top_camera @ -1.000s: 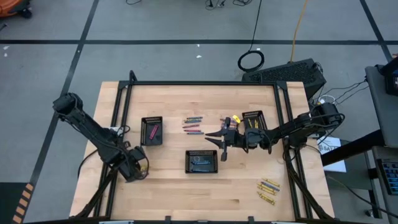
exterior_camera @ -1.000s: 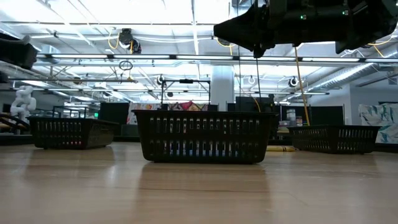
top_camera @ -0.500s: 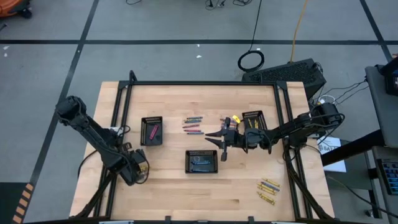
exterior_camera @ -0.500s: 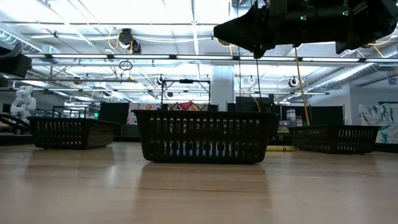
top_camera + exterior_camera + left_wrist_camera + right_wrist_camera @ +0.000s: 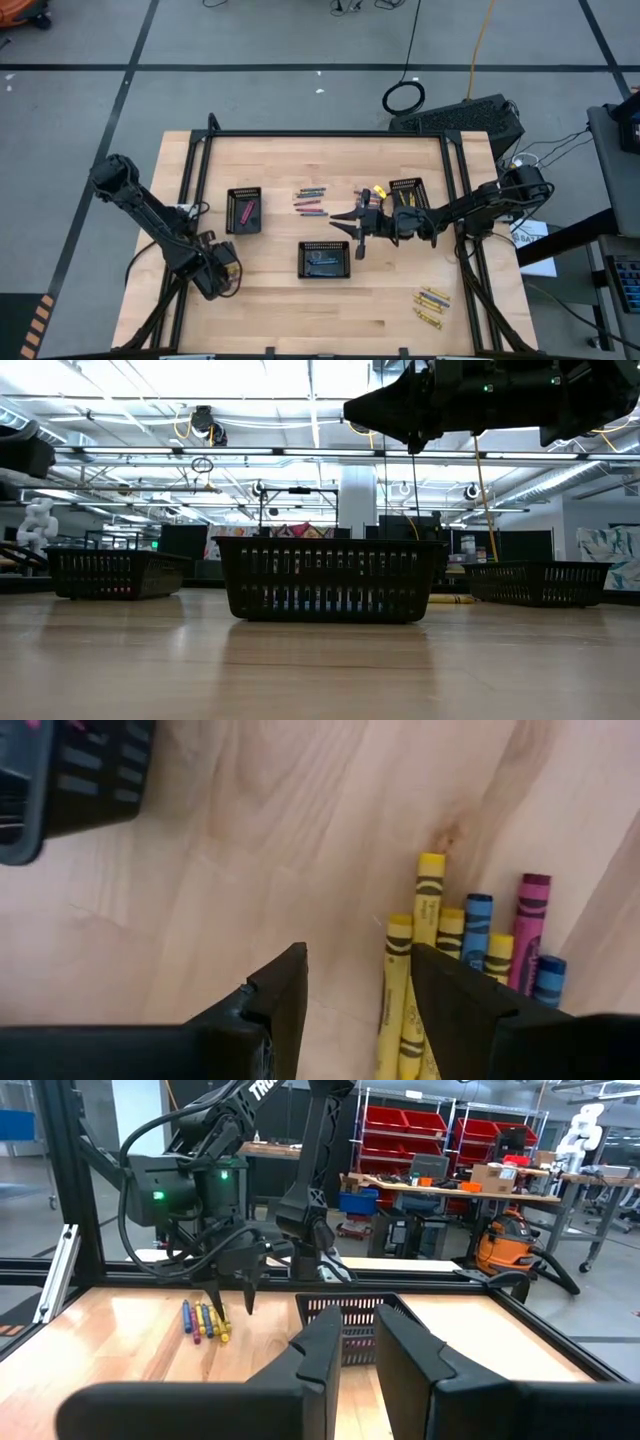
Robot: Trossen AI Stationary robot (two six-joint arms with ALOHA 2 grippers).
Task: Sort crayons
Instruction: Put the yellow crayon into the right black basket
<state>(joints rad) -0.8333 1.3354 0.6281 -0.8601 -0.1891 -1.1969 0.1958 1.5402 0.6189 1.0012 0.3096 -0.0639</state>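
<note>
A cluster of crayons (image 5: 455,970), yellow, blue and purple, lies side by side on the wooden table at the near left. My left gripper (image 5: 360,1010) hangs open just above it, pointing down; one yellow crayon (image 5: 396,990) lies beside one fingertip, and nothing is gripped. In the high view this gripper (image 5: 224,272) is at the near left. My right gripper (image 5: 345,225) waits level above the table's middle, its fingers a narrow gap apart (image 5: 357,1345) with nothing between them. Other crayons (image 5: 310,201) lie loose at the centre back.
Three black trays stand on the table: a left one (image 5: 231,212) with pink sticks, a middle one (image 5: 302,260) with blue ones, a right one (image 5: 392,190). Several yellow crayons (image 5: 431,306) lie near the right front corner. A black frame (image 5: 320,134) edges the table.
My left arm has leaned slightly farther over the near left crayon cluster and its wrist has turned a little. The gripper stays open. The crayons have not moved.
</note>
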